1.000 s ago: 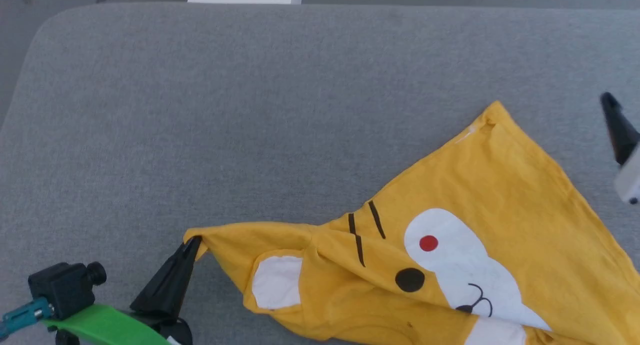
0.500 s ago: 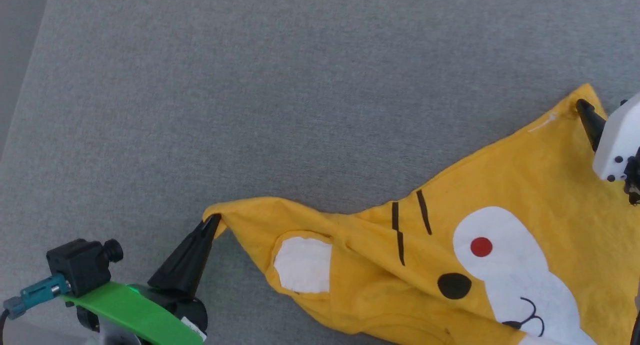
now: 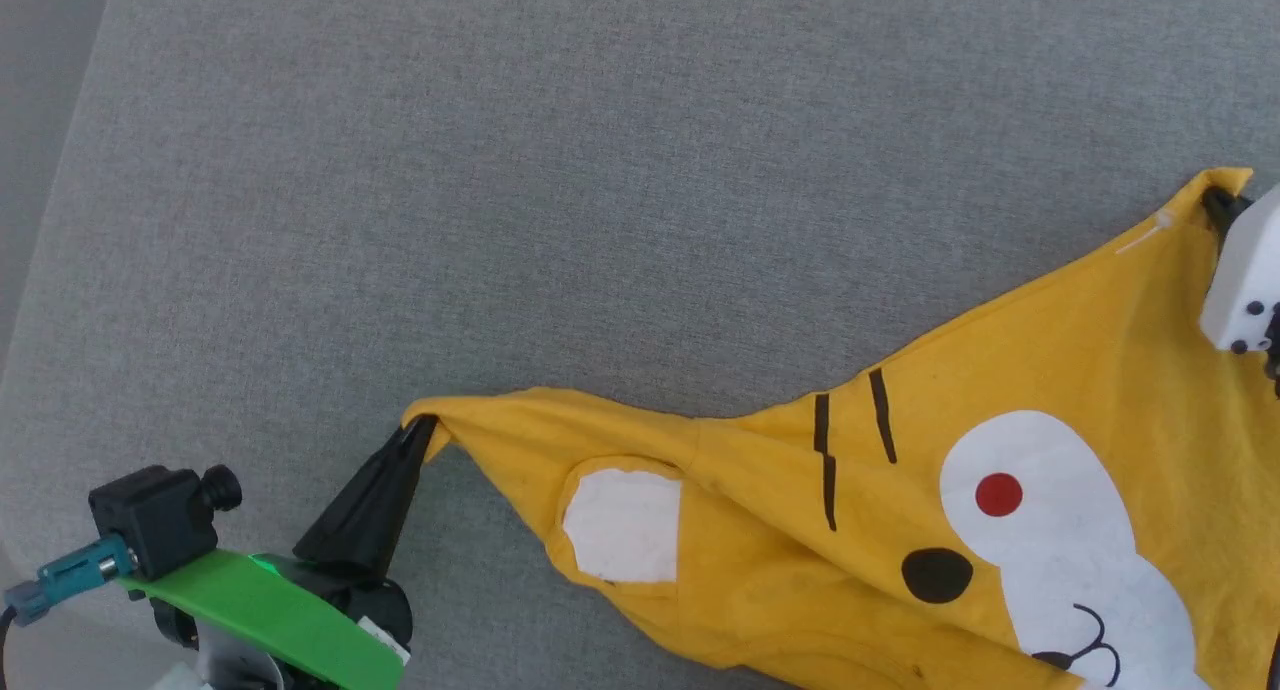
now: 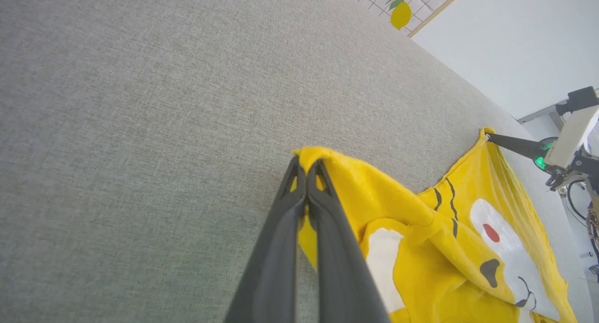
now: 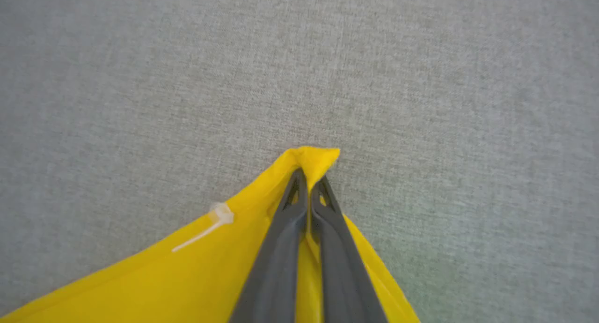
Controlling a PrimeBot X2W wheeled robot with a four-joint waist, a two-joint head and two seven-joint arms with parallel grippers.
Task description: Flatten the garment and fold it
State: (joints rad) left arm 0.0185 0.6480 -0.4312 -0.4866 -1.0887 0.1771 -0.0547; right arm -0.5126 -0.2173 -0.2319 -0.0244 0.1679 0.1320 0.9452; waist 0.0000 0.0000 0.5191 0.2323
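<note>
The yellow garment (image 3: 900, 490) with its cartoon cat face lies crumpled on the grey cushion (image 3: 560, 200), stretched from lower left to upper right. My left gripper (image 3: 418, 432) is shut on the garment's left corner (image 4: 311, 157), fabric pinched between its dark fingers (image 4: 281, 248). My right gripper (image 3: 1220, 202) is shut on the garment's far right corner (image 5: 313, 161), beside a small white plastic tag (image 5: 213, 222). In the left wrist view the right gripper (image 4: 489, 136) holds the far corner. The shirt's lower part runs out of the head view.
The grey cushion surface stretches wide beyond the garment toward the top and left. Its left edge (image 3: 70, 200) borders a paler floor strip. A white wall (image 4: 514, 37) and a lemon decoration (image 4: 400, 14) lie beyond the cushion.
The right gripper came down from the right and closed on the garment's upper right corner, lifting it taut. The camera moved down. The left gripper kept its hold on the left corner.
</note>
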